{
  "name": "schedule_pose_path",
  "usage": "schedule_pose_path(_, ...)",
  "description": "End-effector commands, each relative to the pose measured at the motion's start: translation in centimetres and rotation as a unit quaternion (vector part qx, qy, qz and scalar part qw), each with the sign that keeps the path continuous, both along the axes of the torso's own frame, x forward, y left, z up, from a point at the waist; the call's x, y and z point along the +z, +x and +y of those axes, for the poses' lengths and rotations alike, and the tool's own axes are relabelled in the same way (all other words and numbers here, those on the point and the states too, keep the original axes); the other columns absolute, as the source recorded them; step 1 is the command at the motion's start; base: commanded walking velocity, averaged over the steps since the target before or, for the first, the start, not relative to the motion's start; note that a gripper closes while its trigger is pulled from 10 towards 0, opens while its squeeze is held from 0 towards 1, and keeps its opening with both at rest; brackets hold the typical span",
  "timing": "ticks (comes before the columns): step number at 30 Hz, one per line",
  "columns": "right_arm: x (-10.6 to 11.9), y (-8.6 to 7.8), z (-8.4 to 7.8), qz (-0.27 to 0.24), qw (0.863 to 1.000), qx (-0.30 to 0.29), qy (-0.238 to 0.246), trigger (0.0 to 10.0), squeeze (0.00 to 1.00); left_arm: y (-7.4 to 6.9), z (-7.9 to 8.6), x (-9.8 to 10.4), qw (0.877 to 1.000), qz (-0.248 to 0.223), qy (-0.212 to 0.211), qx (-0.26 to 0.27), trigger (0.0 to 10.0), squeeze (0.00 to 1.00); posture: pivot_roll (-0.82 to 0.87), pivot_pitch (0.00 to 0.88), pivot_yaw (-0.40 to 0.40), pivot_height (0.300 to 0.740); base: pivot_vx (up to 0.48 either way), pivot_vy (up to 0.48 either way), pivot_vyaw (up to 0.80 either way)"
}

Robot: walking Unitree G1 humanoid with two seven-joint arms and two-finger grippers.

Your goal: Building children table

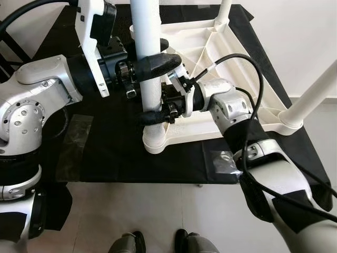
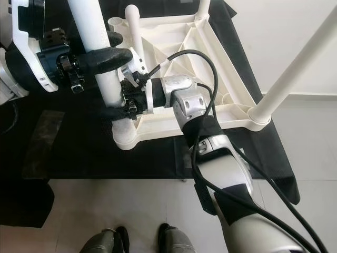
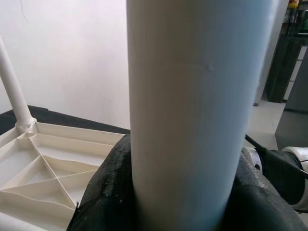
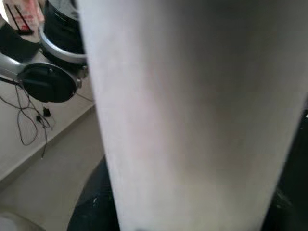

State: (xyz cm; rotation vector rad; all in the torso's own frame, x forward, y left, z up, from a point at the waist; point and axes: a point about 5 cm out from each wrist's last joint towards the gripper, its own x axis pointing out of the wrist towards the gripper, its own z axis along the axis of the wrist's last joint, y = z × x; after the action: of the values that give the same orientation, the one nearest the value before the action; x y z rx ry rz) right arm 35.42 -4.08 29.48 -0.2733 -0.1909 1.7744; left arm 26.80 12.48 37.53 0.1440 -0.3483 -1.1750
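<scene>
**Ana:** Black cloth (image 1: 121, 153) covers a table on the pale tiled floor, and the white tabletop (image 1: 210, 113) lies on it upside down, ribs showing. Two legs already stand in the far and right corners.

**Ben:** And the near-left corner?

**Ana:** That is the step in hand. A white leg (image 1: 149, 63) stands upright with its foot at the corner socket (image 1: 155, 141). The left gripper (image 1: 152, 64) is clamped around it higher up, black fingers wrapped on the tube. The right gripper (image 1: 158, 113) is closed on the same leg just above the socket.

**Ben:** Is it fully seated?

**Ana:** I cannot tell; the right gripper's fingers hide the joint. Both wrist views show the tube pressed close between dark pads.

**Ben:** So what does the next move call for?

**Ana:** I judge a straight downward push, keeping the leg vertical so it doesn't jam, with both grips firm until it bottoms out.
</scene>
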Motion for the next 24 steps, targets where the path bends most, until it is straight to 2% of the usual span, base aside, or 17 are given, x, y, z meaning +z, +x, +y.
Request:
schedule_pose_path(1, -0.2, -0.5, 1.2, 0.001, 0.999, 0.038, -0.013, 0.0, 0.00, -0.3, -1.0, -0.6, 0.999, 0.020, 0.015, -0.032, 0.0, 0.00, -0.10, 0.262, 0.008, 0.740, 0.000, 0.000, 0.00)
schedule_pose_path(5, -0.2, -0.4, 1.0, 0.000, 0.999, 0.043, -0.020, 0.0, 0.00, -0.4, -1.1, -0.5, 0.999, 0.020, 0.012, -0.041, 0.0, 0.00, -0.11, 0.272, 0.008, 0.740, 0.000, 0.000, 0.00)
schedule_pose_path(6, -0.2, -0.3, 1.0, -0.001, 0.999, 0.043, -0.021, 0.0, 0.00, -0.4, -1.2, -0.4, 0.999, 0.019, 0.010, -0.044, 2.5, 1.00, -0.11, 0.272, 0.008, 0.740, 0.000, 0.000, 0.00)
schedule_pose_path(7, -0.2, -0.2, 0.9, -0.002, 0.999, 0.041, -0.020, 0.0, 0.00, -0.4, -1.2, -0.3, 0.999, 0.021, 0.005, -0.047, 4.2, 1.00, -0.11, 0.274, 0.008, 0.740, 0.000, 0.000, 0.00)
schedule_pose_path(9, -0.2, -0.2, 0.9, -0.002, 0.999, 0.041, -0.020, 0.0, 0.00, -0.4, -1.2, -0.3, 0.999, 0.021, 0.005, -0.047, 4.2, 1.00, -0.11, 0.274, 0.008, 0.740, 0.000, 0.000, 0.00)
schedule_pose_path(10, -0.3, -0.1, 1.0, -0.007, 0.999, 0.033, -0.021, 0.0, 0.00, -0.3, -1.2, -0.2, 0.999, 0.020, 0.000, -0.039, 10.0, 1.00, -0.11, 0.275, 0.008, 0.740, 0.000, 0.000, 0.00)
schedule_pose_path(12, -0.9, 0.0, 1.3, -0.017, 1.000, -0.003, -0.025, 0.0, 0.00, -0.1, -1.0, -0.2, 0.999, 0.026, -0.008, -0.026, 10.0, 1.00, -0.13, 0.267, 0.005, 0.740, 0.000, 0.000, 0.00)
schedule_pose_path(14, -0.9, 0.0, 1.3, -0.017, 1.000, -0.003, -0.025, 0.0, 0.00, -0.1, -1.0, -0.2, 0.999, 0.026, -0.008, -0.026, 10.0, 1.00, -0.13, 0.267, 0.005, 0.740, 0.000, 0.000, 0.00)
schedule_pose_path(15, -1.1, 0.1, 1.5, -0.018, 0.999, -0.022, -0.026, 0.0, 0.00, 0.0, -1.0, -0.2, 0.999, 0.028, -0.009, -0.020, 10.0, 0.00, -0.13, 0.266, 0.007, 0.740, 0.000, 0.000, 0.00)
schedule_pose_path(17, -1.7, 0.4, 2.0, -0.017, 0.996, -0.088, -0.017, 0.0, 0.00, 0.7, -0.3, -0.2, 0.999, 0.037, -0.017, -0.006, 10.0, 0.00, -0.15, 0.260, -0.001, 0.740, 0.000, 0.000, 0.00)
schedule_pose_path(21, -2.4, 0.3, 2.3, -0.010, 0.991, -0.135, -0.015, 0.0, 0.00, 1.3, 0.3, -0.3, 0.999, 0.044, -0.025, 0.003, 10.0, 0.00, -0.15, 0.259, -0.002, 0.740, 0.000, 0.000, 0.00)
schedule_pose_path(22, -3.5, 0.2, 3.0, 0.003, 0.982, -0.189, -0.020, 0.0, 0.00, 1.5, 0.6, -0.3, 0.999, 0.046, -0.028, 0.008, 10.0, 0.00, -0.16, 0.255, -0.006, 0.740, 0.000, 0.000, 0.00)
schedule_pose_path(23, -3.5, 0.2, 3.0, 0.003, 0.982, -0.189, -0.020, 0.0, 0.00, 1.5, 0.6, -0.3, 0.999, 0.046, -0.028, 0.008, 10.0, 0.00, -0.16, 0.255, -0.006, 0.740, 0.000, 0.000, 0.00)
schedule_pose_path(24, -5.2, 0.6, 3.8, 0.024, 0.939, -0.343, 0.014, 0.0, 0.00, 1.6, 0.8, -0.4, 0.998, 0.047, -0.029, 0.012, 10.0, 0.00, -0.17, 0.256, -0.003, 0.740, 0.000, 0.000, 0.00)
